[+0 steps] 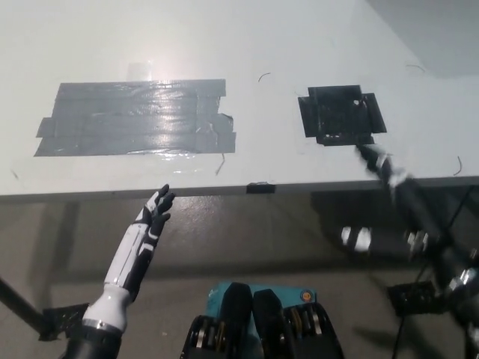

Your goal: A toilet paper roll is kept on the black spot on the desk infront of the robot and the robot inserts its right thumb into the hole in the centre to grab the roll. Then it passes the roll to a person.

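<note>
Our black right hand (382,168) is a motion-blurred smear at the desk's (299,45) near edge, so we can't tell its finger state. Just beyond it sits the black spot (340,114), bare, and no roll shows anywhere. Our white left hand (155,213) rests lower left, fingers apart, holding nothing.

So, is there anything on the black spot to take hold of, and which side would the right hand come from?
Nothing to grip: the black spot on the desk is bare and no roll is in view. The right hand, blurred, is at the spot's near right corner, so it would likely come from there. The left hand rests below the desk edge, fingers apart.
</note>
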You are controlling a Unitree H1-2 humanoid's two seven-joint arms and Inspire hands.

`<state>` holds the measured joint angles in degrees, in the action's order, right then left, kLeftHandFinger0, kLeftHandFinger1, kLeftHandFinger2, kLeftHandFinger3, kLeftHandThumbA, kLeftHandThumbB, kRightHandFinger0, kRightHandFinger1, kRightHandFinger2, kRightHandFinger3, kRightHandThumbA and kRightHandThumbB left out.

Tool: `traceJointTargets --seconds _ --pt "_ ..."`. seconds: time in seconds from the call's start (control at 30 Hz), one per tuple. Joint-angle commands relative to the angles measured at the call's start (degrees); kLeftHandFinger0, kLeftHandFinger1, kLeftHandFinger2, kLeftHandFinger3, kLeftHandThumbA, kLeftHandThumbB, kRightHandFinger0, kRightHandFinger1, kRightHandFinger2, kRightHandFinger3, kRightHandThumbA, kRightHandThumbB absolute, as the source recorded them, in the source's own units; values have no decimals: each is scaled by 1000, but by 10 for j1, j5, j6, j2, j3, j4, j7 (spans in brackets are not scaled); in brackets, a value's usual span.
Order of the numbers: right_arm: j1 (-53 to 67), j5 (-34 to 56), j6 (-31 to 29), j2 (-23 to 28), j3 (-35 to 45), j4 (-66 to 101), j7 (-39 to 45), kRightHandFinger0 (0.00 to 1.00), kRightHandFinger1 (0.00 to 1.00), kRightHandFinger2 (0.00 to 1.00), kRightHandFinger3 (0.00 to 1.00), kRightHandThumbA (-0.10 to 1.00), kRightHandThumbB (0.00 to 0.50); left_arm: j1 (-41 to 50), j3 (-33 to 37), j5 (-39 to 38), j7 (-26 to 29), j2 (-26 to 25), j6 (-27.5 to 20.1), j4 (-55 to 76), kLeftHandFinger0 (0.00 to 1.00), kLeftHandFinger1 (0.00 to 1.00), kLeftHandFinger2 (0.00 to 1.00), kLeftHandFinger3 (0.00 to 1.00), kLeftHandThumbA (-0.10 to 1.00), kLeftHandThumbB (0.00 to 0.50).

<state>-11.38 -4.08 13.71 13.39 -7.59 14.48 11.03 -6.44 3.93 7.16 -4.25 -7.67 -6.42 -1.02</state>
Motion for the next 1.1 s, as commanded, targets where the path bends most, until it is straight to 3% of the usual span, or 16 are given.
traceJointTargets --seconds 0.0,0.07,0.13,0.23,0.3,0.33,0.43,1.07 --pt "27 27 -116 -22 5 -52 -3 1000 1000 1000 1000 902 283 19 -1 -20 -4 6 -16 15 1000 1000 1000 1000 1000 207" --pt "42 33 -134 -34 12 -86 -8 1000 1000 1000 1000 976 275 31 2 -16 -3 10 -20 17 1000 1000 1000 1000 1000 206" --pt "52 33 -159 -42 17 -118 -13 1000 1000 1000 1000 1000 233 36 1 -15 -1 12 -21 16 1000 1000 1000 1000 1000 207" --pt "67 42 -166 -52 25 -127 -15 1000 1000 1000 1000 1000 251 51 1 -15 -1 15 -23 21 1000 1000 1000 1000 1000 200" --pt "82 47 -173 -57 34 -127 -18 1000 1000 1000 1000 1000 195 63 4 -10 -1 15 -29 23 1000 1000 1000 1000 1000 199" --pt "89 47 -179 -57 37 -130 -17 1000 1000 1000 1000 1000 191 71 6 -9 1 17 -31 24 1000 1000 1000 1000 1000 212" --pt "100 44 -183 -61 40 -130 -14 1000 1000 1000 1000 1000 220 82 7 -6 1 18 -32 25 1000 1000 1000 1000 1000 217" --pt "85 29 -193 -72 33 -155 -15 1000 1000 1000 1000 1000 257 86 -4 -4 5 8 -39 18 1000 1000 1000 1000 1000 202"
